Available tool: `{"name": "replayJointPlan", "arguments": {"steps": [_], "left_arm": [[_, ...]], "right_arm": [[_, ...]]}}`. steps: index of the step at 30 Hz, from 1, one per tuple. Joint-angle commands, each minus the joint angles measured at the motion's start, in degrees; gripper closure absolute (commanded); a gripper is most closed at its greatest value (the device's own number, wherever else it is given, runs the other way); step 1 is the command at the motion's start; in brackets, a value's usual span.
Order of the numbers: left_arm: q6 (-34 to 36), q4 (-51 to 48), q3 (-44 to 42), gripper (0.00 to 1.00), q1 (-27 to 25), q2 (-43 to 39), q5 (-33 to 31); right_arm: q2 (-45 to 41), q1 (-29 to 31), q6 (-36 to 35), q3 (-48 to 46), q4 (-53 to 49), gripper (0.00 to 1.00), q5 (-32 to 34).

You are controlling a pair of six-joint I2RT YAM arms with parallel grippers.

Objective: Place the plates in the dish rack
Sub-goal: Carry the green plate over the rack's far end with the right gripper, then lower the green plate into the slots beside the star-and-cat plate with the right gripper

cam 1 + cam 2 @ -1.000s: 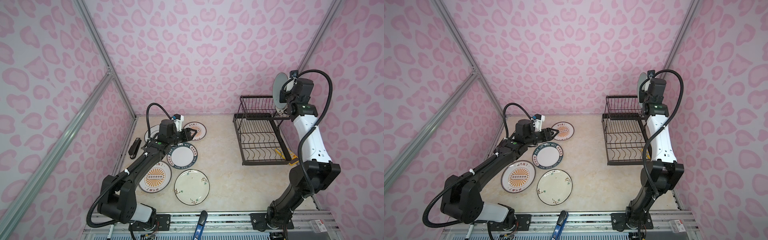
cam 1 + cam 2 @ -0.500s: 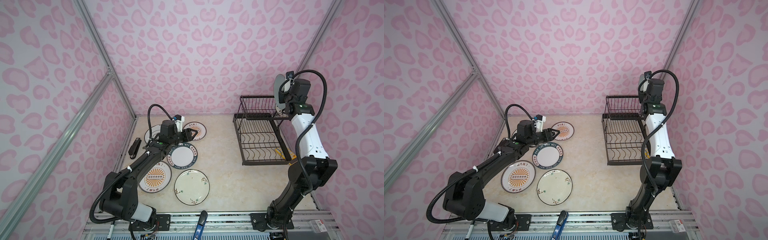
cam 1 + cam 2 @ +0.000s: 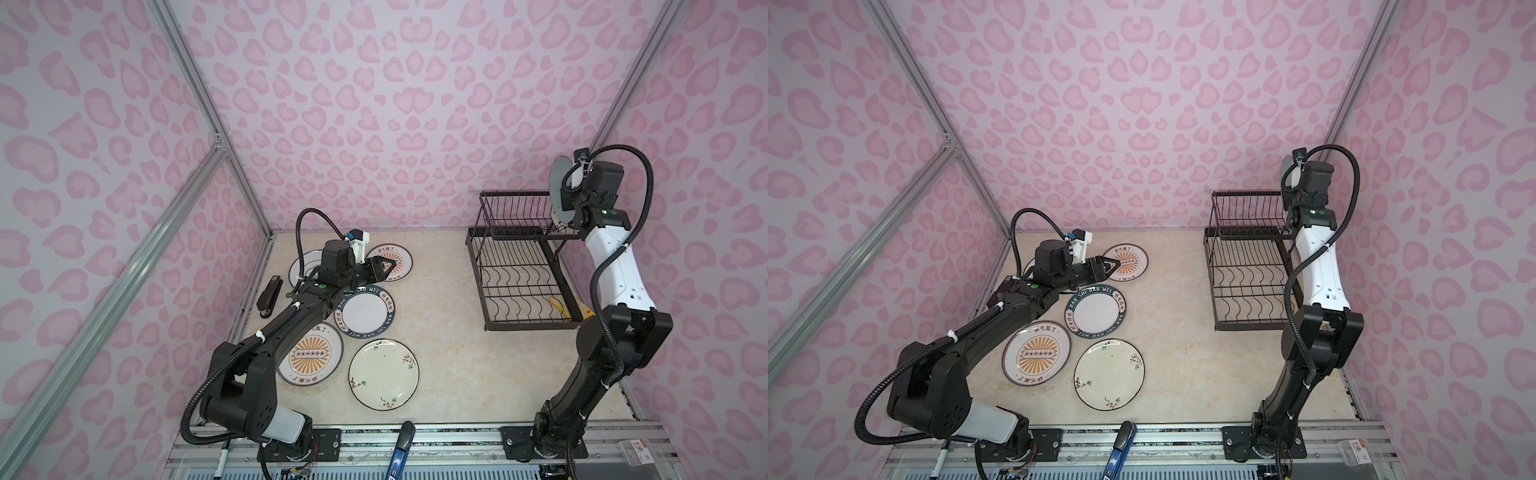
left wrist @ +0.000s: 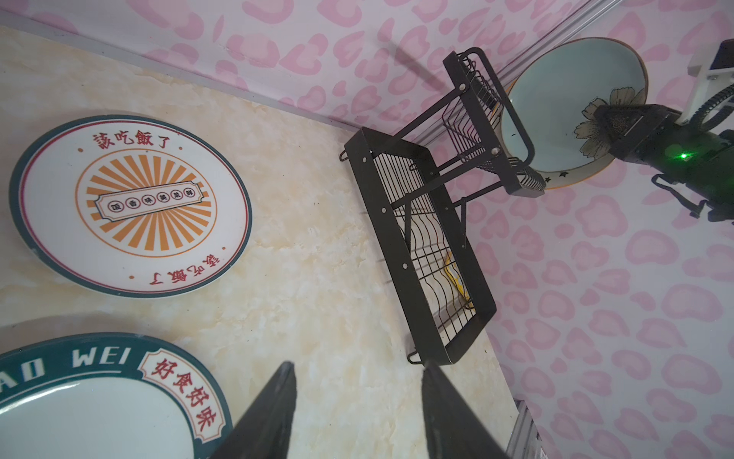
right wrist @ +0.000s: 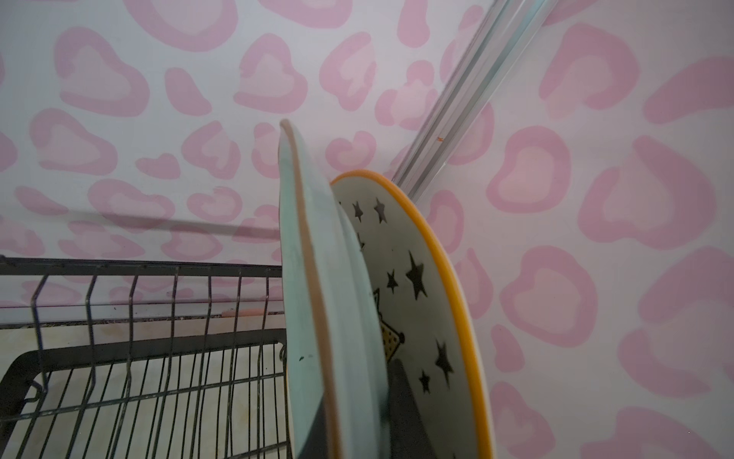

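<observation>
Pink blotchy wallpaper all round and a cream marble-look counter (image 3: 436,332), with the black wire two-tier dish rack (image 3: 523,286) parked by the counter's far right corner. Right fingers (image 5: 401,397) are pinching the pale blue flowered ceramic plate (image 4: 556,103) by its rim. They hold it on edge, up over the end of the rack's upper tier nearest the counter's right edge. Right beside it stands the starry orange-rimmed plate (image 5: 421,286), with one finger squeezed in between the two. Can't tell if that one's seated in the rack.

My take: keep the blue plate dead upright, line it up with the wires and lower slowly. Only let go once the rim sits in a slot, otherwise it clips the starry one or tips.

Right arm is reared up tall, forearm climbing steeply to a wrist above the rack. Left arm lies low and stretched toward the far left corner. Left fingers (image 4: 274,409) are spread with nothing between, hovering near the far orange-sunburst plate (image 3: 392,262).
</observation>
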Motion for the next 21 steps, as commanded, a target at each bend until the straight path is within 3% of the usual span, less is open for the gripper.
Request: {"name": "replayJointPlan", "arguments": {"steps": [1, 21], "left_arm": [[-0.17, 2.40, 0.81, 0.47, 0.00, 0.43, 0.47], [-1.16, 3.46, 1.08, 0.47, 0.01, 1.12, 1.74]], "right_arm": [[-0.19, -0.29, 0.56, -0.77, 6.79, 1.00, -1.22], [-5.81, -0.56, 1.92, -9.71, 7.93, 1.00, -0.35]]}}
